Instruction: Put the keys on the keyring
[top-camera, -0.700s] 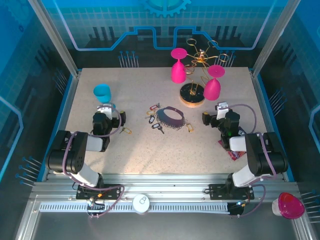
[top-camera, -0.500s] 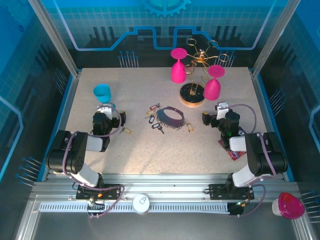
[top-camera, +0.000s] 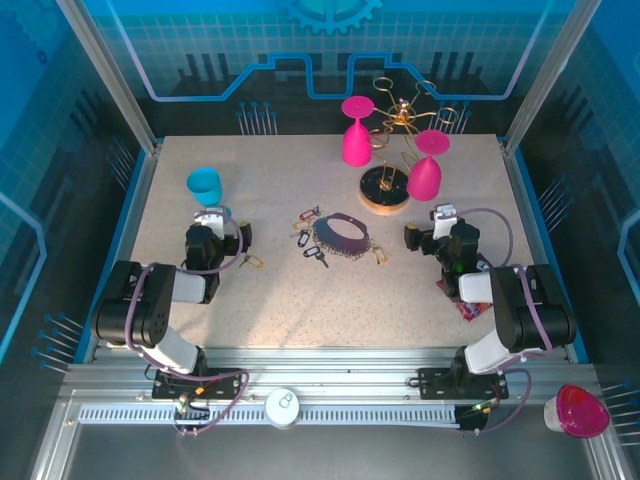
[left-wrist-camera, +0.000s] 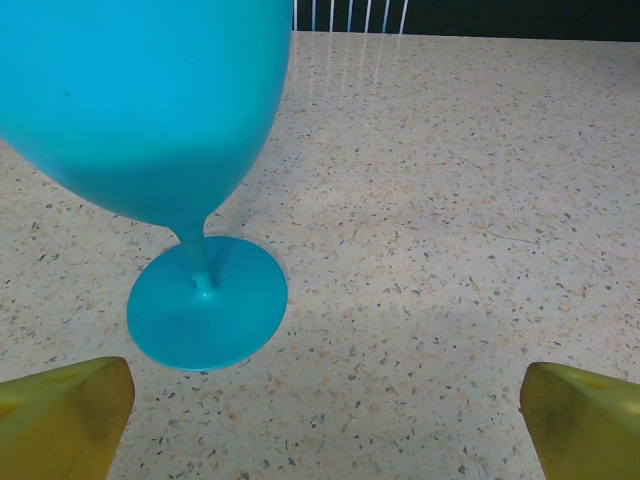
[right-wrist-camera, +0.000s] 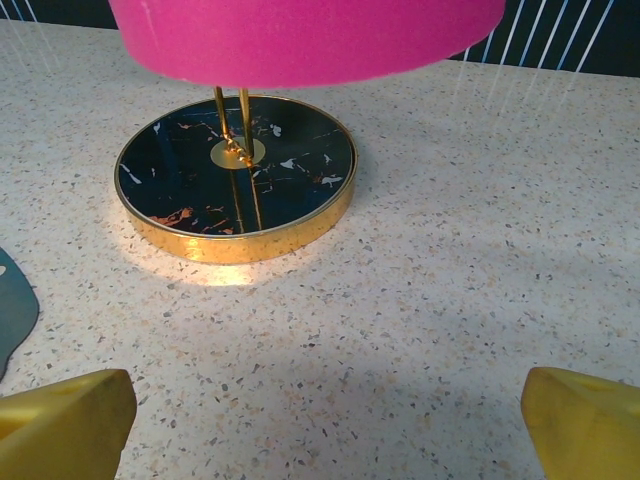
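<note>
The keyring (top-camera: 338, 235), a dark grey-purple loop, lies flat mid-table. Small keys (top-camera: 308, 240) lie around it: red and blue heads at its left, a black one below, a yellow one (top-camera: 380, 255) at its right. Another yellow key (top-camera: 252, 263) lies near my left arm. My left gripper (top-camera: 216, 226) is open left of the keys, its yellow fingertips (left-wrist-camera: 62, 420) wide apart over bare table, facing a blue goblet (left-wrist-camera: 205, 305). My right gripper (top-camera: 440, 226) is open to the right of the keyring, fingertips (right-wrist-camera: 585, 425) spread and nothing between them.
A gold wire stand with a round dark base (right-wrist-camera: 235, 175) rises just beyond my right gripper, with two pink goblets (top-camera: 424, 178) by it. The blue goblet (top-camera: 205, 185) stands at the left. A red wrapper (top-camera: 465, 305) lies by the right arm.
</note>
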